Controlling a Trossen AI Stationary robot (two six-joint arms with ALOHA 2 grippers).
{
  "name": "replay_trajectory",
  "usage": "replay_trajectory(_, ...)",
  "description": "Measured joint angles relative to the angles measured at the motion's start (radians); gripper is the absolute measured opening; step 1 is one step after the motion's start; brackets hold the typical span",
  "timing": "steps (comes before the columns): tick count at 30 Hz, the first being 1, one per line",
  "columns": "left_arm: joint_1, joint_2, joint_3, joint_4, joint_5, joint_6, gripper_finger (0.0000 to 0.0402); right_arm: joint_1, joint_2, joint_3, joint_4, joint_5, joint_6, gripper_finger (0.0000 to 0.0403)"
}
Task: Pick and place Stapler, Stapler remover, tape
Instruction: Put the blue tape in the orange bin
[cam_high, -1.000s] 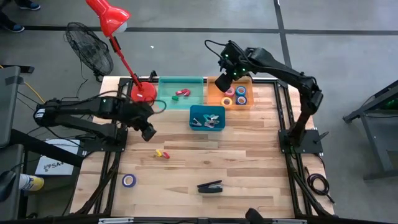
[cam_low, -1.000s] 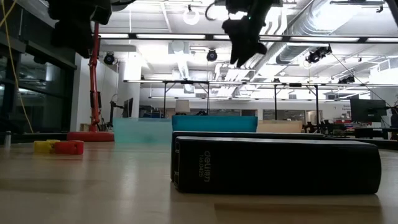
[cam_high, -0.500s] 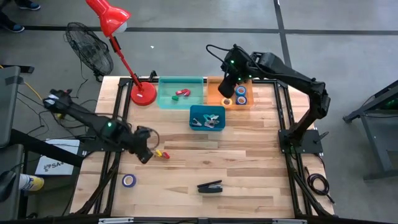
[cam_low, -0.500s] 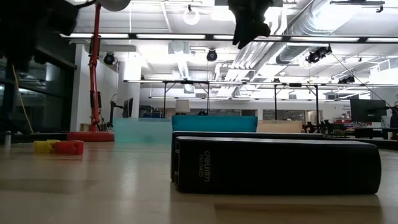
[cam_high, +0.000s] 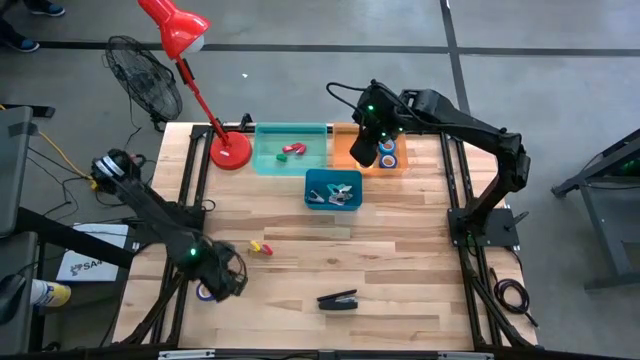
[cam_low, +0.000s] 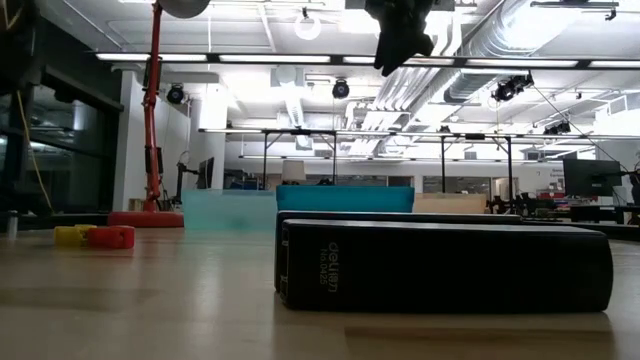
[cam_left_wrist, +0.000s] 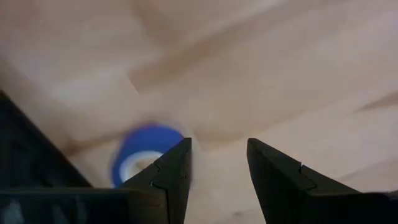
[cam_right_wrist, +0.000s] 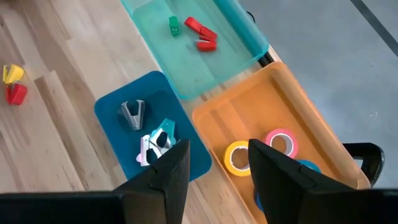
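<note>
a light wooden table (cam_high: 400, 250) carries a red desk lamp (cam_high: 185, 40) whose round base (cam_high: 230, 150) sits at the back edge, just beside a teal tray (cam_high: 290, 150), an orange tray (cam_high: 345, 150) and a blue bin (cam_high: 320, 182). a small yellow and red piece (cam_high: 261, 247) lies on the wood, and a black floor fan (cam_high: 140, 75) stands beyond the table's back left corner.

Wooden plank table (cam_high: 400, 260) is sitting on a grey concrete floor (cam_high: 300, 25) crossed by dark lines. A red desk lamp (cam_high: 175, 28) is standing at the table's far left corner, its round base (cam_high: 230, 150) resting on the wood. A black fan (cam_high: 143, 75) is standing beside it. Long ceiling light strips (cam_low: 300, 58) are glowing over exposed ducts (cam_low: 490, 35) in the open room behind.
</note>
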Motion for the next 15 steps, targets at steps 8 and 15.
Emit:
replay_trajectory(8, -0.104, 0.107, 0.0, 0.097, 0.041, -0.264, 0.0152, 0.0, 0.0, 0.0, 0.0, 0.0, 0.0, 0.0154)
replay_trajectory(15, -0.126, 0.111, 0.0, 0.079, 0.062, -0.329, 0.0152, 0.0, 0.0, 0.0, 0.0, -0.001, 0.0, 0.0154)
